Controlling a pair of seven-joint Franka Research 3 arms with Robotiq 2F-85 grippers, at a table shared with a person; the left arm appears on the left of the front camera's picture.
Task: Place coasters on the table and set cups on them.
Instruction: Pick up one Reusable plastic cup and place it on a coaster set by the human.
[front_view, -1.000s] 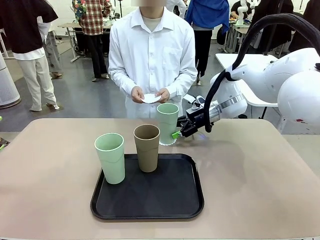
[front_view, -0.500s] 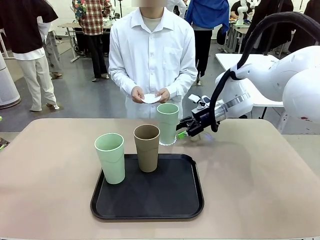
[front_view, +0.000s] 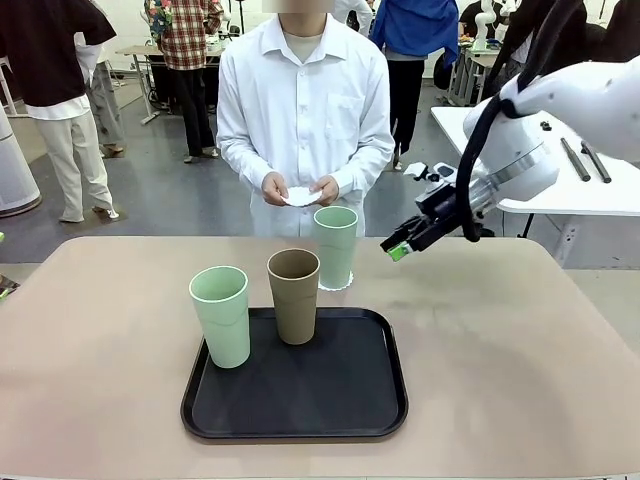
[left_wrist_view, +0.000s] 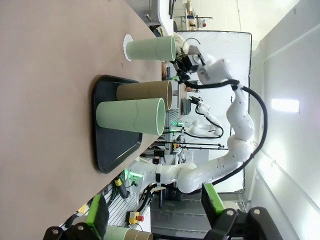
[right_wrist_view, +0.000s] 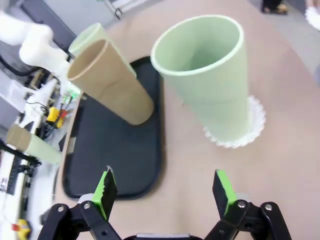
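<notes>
The right hand (front_view: 397, 246) is hovering above the far right part of the tabletop (front_view: 520, 340), its two fingers spread wide apart and gripping nothing. The far pale green cup (front_view: 335, 243) is standing upright to the left of this hand, near it but clear of the fingertips, with bare tabletop showing between them. That cup is sitting on a white lacy coaster (front_view: 347, 284), whose scalloped edge is peeking out round the base, just beyond the far edge of the black tray (front_view: 300, 405). In the right wrist view the same cup and coaster are lying ahead of the open fingers, closer to one green pad than the other, and not between them.

The tan-brown cup (front_view: 294, 296) is standing upright on the far part of the tray, just to the near left of the cup on the coaster. The second pale green cup (front_view: 221, 316) is standing at the tray's left edge, near the tan-brown one without touching it.

The left hand (left_wrist_view: 155, 210) is hanging off to the left of the tray, well apart from the cups, its fingers likewise wide open and empty.

At the far side of the tabletop, the person's hands (front_view: 275, 187) are holding another white coaster (front_view: 301, 197) between them, above and beyond the far cup
</notes>
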